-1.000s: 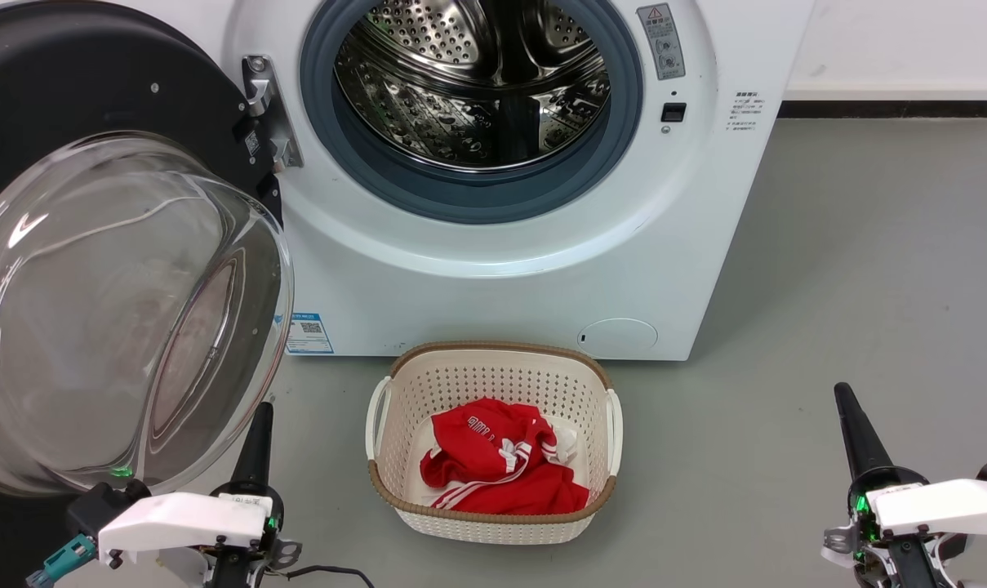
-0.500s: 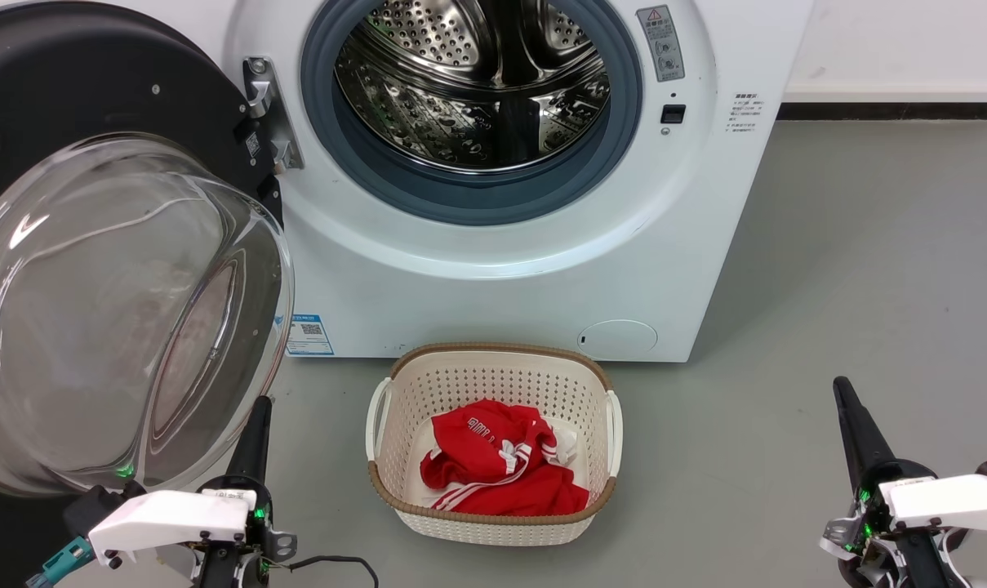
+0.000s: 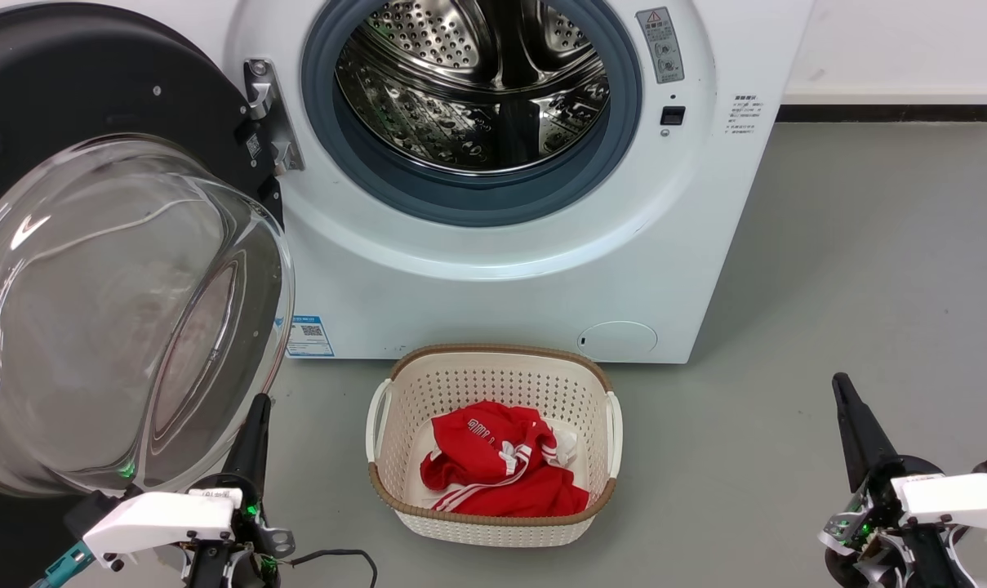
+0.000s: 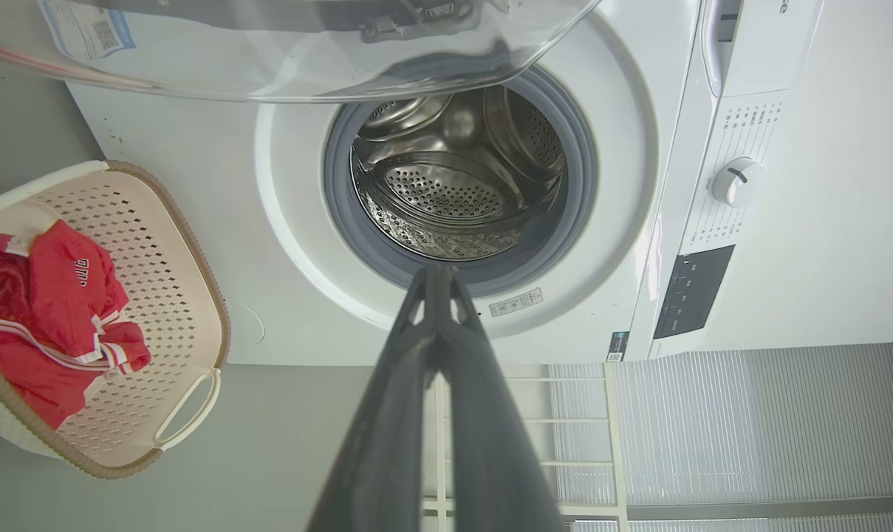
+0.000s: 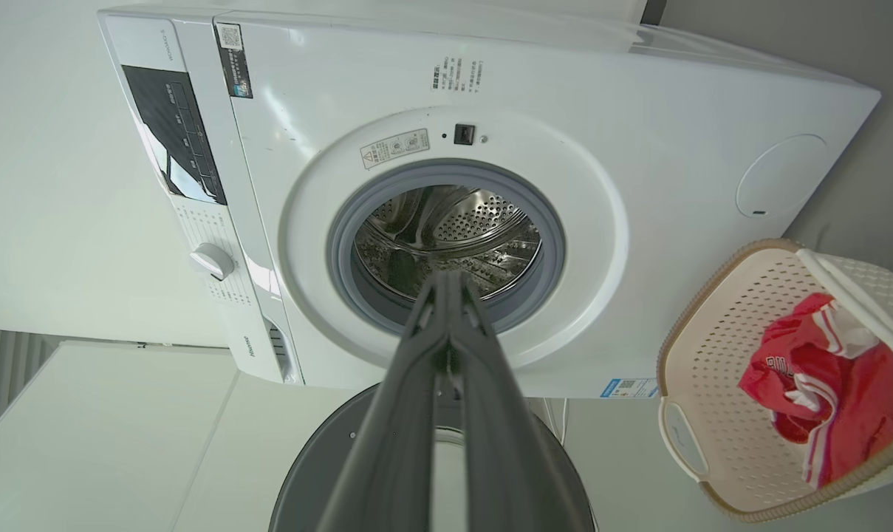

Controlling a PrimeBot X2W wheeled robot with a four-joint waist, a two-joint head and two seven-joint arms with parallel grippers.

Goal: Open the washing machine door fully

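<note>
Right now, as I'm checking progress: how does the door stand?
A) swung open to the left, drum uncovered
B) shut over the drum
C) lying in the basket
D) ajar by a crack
A: the door hangs open on its hinge at the left of the machine, and the steel drum is fully uncovered.

The left pincer (image 3: 256, 408) sits at seven o'clock in the head view, fingers pressed together, pointing toward twelve. The right pincer (image 3: 842, 390) sits at five o'clock, likewise closed and empty, leaning toward eleven.
</note>
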